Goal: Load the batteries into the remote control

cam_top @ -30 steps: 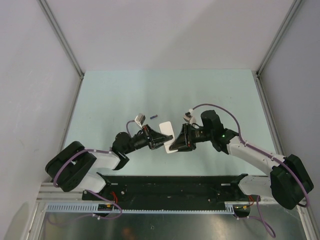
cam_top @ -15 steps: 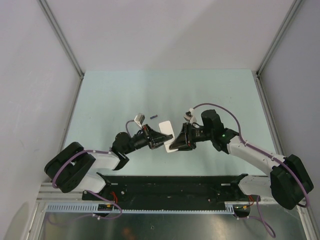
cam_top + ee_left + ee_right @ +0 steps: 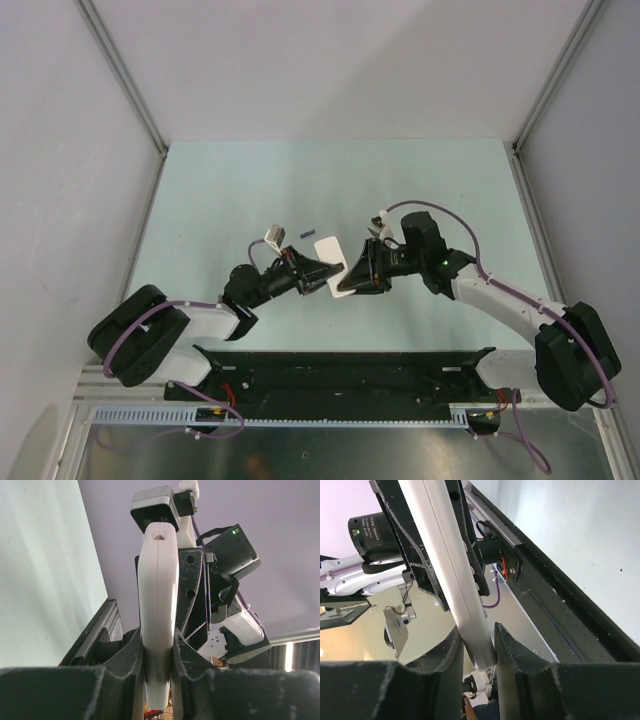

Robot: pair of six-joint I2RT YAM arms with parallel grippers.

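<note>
The remote control (image 3: 330, 255) shows its plain white back and hangs above the table between my two arms. My left gripper (image 3: 324, 275) is shut on its left edge, and my right gripper (image 3: 352, 277) is shut on its right edge. In the left wrist view the remote control (image 3: 158, 595) stands edge-on, pinched between my left gripper's (image 3: 158, 652) jaws. The right wrist view also has the remote control (image 3: 447, 560) edge-on and slanted, its end clamped in my right gripper (image 3: 478, 641). One small dark battery (image 3: 303, 234) lies on the table just beyond the left gripper.
A pale green table top (image 3: 240, 190) runs between grey side walls with metal corner posts (image 3: 122, 75). A black base rail (image 3: 340, 366) spans the near edge under both arms.
Both grippers have carried the remote a little further from the near edge. The right arm's wrist has moved that way too. Both grips are unchanged.
</note>
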